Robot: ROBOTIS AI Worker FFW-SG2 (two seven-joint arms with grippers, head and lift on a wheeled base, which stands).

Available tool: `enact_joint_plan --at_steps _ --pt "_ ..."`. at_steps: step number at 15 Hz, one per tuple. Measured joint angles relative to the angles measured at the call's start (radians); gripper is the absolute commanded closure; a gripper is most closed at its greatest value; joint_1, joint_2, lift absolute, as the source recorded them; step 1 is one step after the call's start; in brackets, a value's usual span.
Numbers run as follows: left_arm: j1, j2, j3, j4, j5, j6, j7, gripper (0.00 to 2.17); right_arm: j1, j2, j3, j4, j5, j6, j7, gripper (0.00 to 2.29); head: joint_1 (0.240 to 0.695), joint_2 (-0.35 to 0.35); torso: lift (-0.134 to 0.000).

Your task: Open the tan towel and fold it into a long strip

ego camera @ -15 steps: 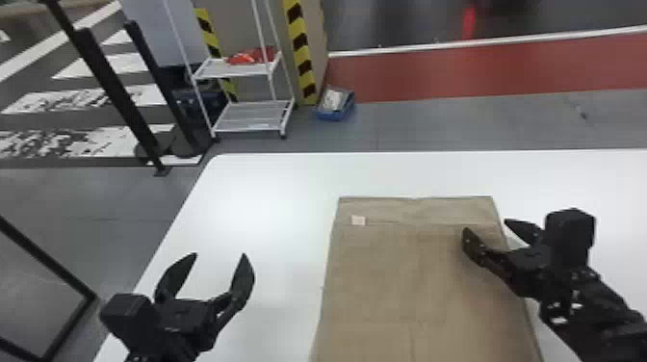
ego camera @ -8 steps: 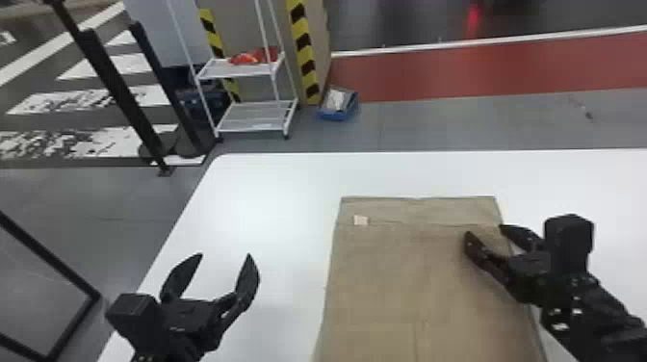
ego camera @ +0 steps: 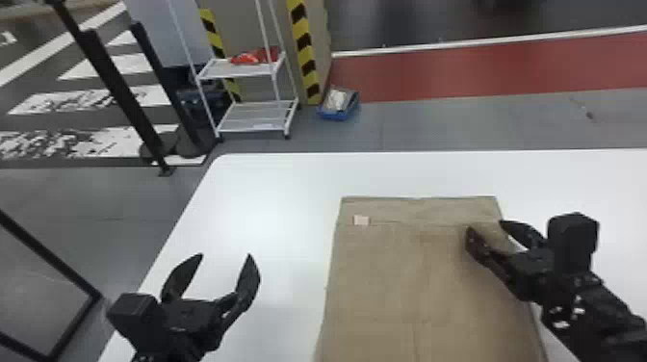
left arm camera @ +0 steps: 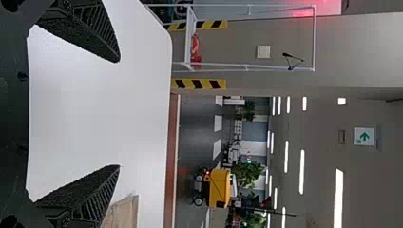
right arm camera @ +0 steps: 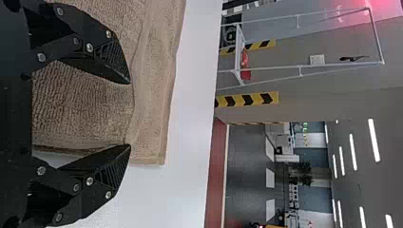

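The tan towel [ego camera: 419,269] lies flat on the white table, a small pale label near its far left corner. My right gripper [ego camera: 484,225] stands open at the towel's right edge, one finger over the cloth and one beside it. In the right wrist view that gripper [right arm camera: 129,114] spans the towel [right arm camera: 81,104] near its edge, fingers apart. My left gripper [ego camera: 225,255] is open above the table, left of the towel. Between the fingers of the left gripper [left arm camera: 119,114] there is bare table; a towel corner [left arm camera: 124,212] shows beside one finger.
The white table [ego camera: 269,187] extends around the towel, its left edge slanting near my left arm. On the floor beyond stand a white shelf rack [ego camera: 240,70], a blue bin [ego camera: 339,103] and black posts [ego camera: 120,91].
My right gripper has closed partway at the towel's right edge. The left arm has barely shifted, and the towel looks the same.
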Motion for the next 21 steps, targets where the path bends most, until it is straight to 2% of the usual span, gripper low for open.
enact_joint_plan --at_steps 4,6,7,8,9,12,14,16,17,20,21 --pt "0.0 0.0 0.001 0.0 0.0 0.0 0.0 0.08 -0.004 0.001 0.001 0.001 0.001 0.002 0.0 0.77 0.695 0.25 -0.121" --pt "0.0 0.0 0.001 0.0 0.0 0.0 0.0 0.08 -0.001 0.0 0.003 -0.002 0.0 -0.001 0.0 0.77 0.695 0.253 -0.121" --pt "0.001 0.0 0.001 0.0 0.0 0.0 0.0 0.08 0.003 0.0 0.004 -0.007 0.0 -0.003 0.003 0.96 0.695 0.254 -0.121" --pt "0.001 0.0 0.001 0.0 0.0 0.0 0.0 0.08 0.006 0.0 0.004 -0.012 0.0 -0.004 0.01 1.3 0.695 0.256 -0.121" --pt "0.001 0.0 0.001 0.0 0.001 0.0 0.0 0.08 0.009 0.0 0.004 -0.018 0.0 -0.005 0.018 1.36 0.695 0.259 -0.121" --pt "0.003 0.0 0.002 -0.002 0.001 0.0 -0.002 0.08 0.031 0.0 0.003 -0.06 -0.004 -0.006 0.02 1.36 0.695 0.267 -0.121" --pt "0.004 0.0 0.005 -0.004 0.002 -0.001 -0.002 0.08 0.077 0.0 0.006 -0.157 -0.012 -0.04 0.029 1.36 0.695 0.279 -0.121" --pt "0.005 0.0 0.013 -0.008 0.005 -0.003 -0.003 0.08 0.123 -0.001 0.029 -0.269 -0.031 -0.127 0.073 1.36 0.695 0.307 -0.121" --pt "0.006 0.0 0.02 -0.011 0.009 -0.003 -0.003 0.08 0.136 -0.003 0.051 -0.315 -0.038 -0.164 0.092 1.36 0.695 0.35 -0.121" --pt "0.006 0.0 0.058 -0.023 0.029 -0.003 0.001 0.08 0.132 -0.011 0.176 -0.403 -0.025 -0.193 0.128 1.35 0.695 0.35 -0.121" --pt "0.004 0.0 0.069 -0.025 0.037 -0.003 0.002 0.08 0.114 -0.011 0.222 -0.404 -0.009 -0.177 0.126 1.26 0.695 0.35 -0.121"
